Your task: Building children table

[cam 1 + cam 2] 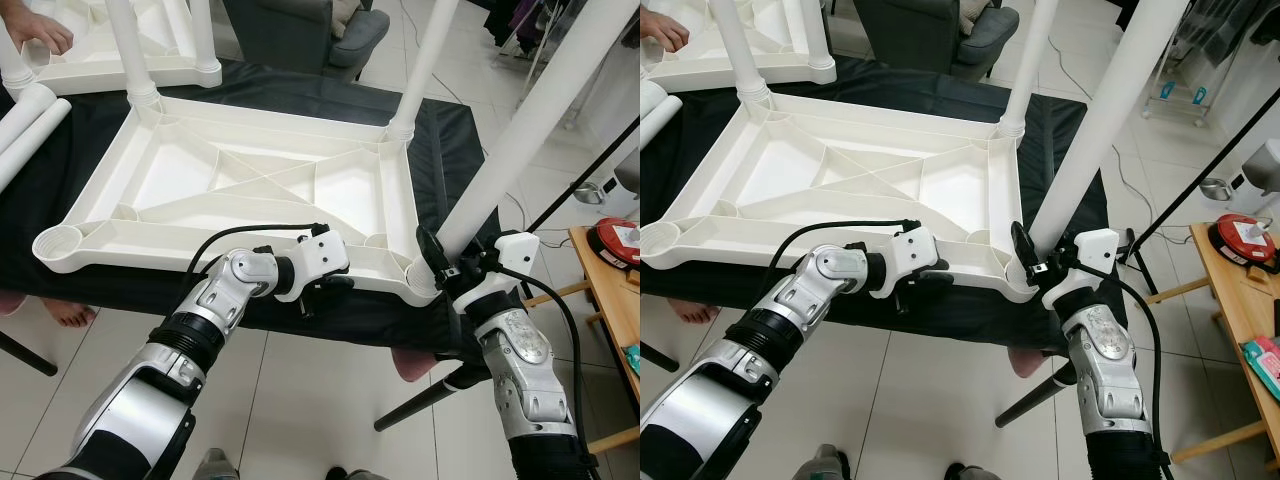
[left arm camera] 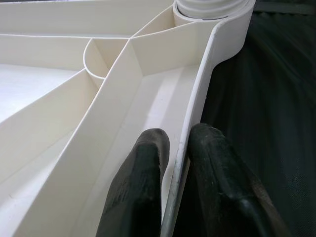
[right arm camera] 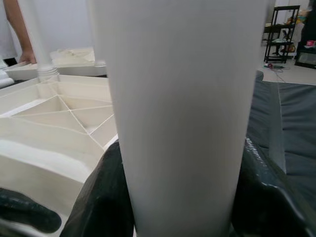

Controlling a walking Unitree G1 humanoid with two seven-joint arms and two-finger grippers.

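White plastic rim pinched by the left gripper (image 1: 318, 292), the upturned ribbed tabletop (image 1: 250, 190) lay on black cloth (image 1: 455, 130); the right gripper (image 1: 440, 262) clasped an upright white tubular leg (image 1: 520, 130) at its near-right corner socket (image 1: 423, 285).

A home living space, probably: white tiled floor (image 1: 330, 400), grey armchair (image 1: 310, 35), wooden side table (image 1: 610, 300), and a far clothes rack, too blurred to confirm.

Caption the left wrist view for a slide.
Left gripper pinches the rim of the upturned white tabletop, near a corner socket holding a leg.
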